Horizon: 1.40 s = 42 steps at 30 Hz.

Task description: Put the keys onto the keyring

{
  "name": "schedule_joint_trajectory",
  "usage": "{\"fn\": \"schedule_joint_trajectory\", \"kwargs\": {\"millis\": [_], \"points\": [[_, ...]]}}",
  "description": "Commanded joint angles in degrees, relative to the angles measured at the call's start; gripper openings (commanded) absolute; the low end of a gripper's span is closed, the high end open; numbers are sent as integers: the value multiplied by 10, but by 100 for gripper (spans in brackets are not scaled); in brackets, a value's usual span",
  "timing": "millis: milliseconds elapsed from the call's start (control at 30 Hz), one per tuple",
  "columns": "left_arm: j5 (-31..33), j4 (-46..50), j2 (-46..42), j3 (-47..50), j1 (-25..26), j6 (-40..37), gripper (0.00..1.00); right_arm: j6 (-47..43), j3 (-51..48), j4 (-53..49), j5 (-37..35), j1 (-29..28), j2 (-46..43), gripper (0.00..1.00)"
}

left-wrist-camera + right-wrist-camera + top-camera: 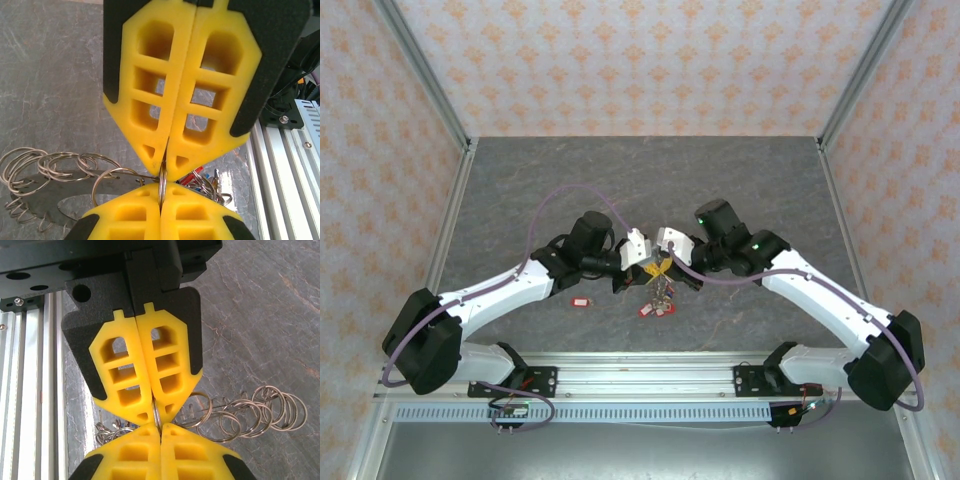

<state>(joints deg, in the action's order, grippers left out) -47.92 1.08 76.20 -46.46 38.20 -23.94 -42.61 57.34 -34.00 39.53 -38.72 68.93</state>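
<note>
Closest to the eye in the left wrist view are the yellow fingers of the left gripper [160, 192]. They are pressed together, and between their tips they pinch the thin metal edge of the keyring [162, 175]. From the opposite side the right gripper [161, 430] does the same. Its fingers are also pressed together on this ring, so the two grippers meet tip to tip with only the ring between them.

The keyring is held up above the grey table [740, 190]. A chain of split rings [55, 167] hangs off it to one side and throws a shadow below. Under the keyring hangs a bunch of keys with red tags [657, 302].

One small key with a red tag [582, 301] lies loose on the table, to the left of the keyring and apart from it. I cannot make out a key with a dark tag.

In my judgement the step in hand is holding and steadying the keyring with both grippers, and the loose key is not yet threaded on. The next move calls for one gripper to hold the keyring alone while the other lets go and closes on it again, then for the two to swap roles, while the loose key stays on the table. The key lies flat and is very small, so it needs a fine, exact pinch. Its hole must then be led onto the open end of the ring.
</note>
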Motion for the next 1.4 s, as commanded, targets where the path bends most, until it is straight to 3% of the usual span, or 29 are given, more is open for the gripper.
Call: {"fn": "schedule_joint_trajectory", "kwargs": {"millis": [0,100,200,500,667,1033,1367], "points": [[5,-22,-9,-6,5,5,0,11,-3,41,5,-19,-25,11],[-1,-50,-16,5,5,21,0,25,-33,58,-25,-19,-38,23],[-8,-57,-18,7,5,23,0,31,-58,74,-15,-13,-46,23],[-15,-64,-21,8,5,26,0,53,-99,114,2,9,-58,16],[-6,-50,-21,7,5,19,0,59,-95,119,33,17,-58,4],[10,56,6,-37,9,-45,6,49,-31,61,53,10,-34,2],[10,62,17,-44,11,-46,7,38,3,43,48,-2,-22,2]]}}
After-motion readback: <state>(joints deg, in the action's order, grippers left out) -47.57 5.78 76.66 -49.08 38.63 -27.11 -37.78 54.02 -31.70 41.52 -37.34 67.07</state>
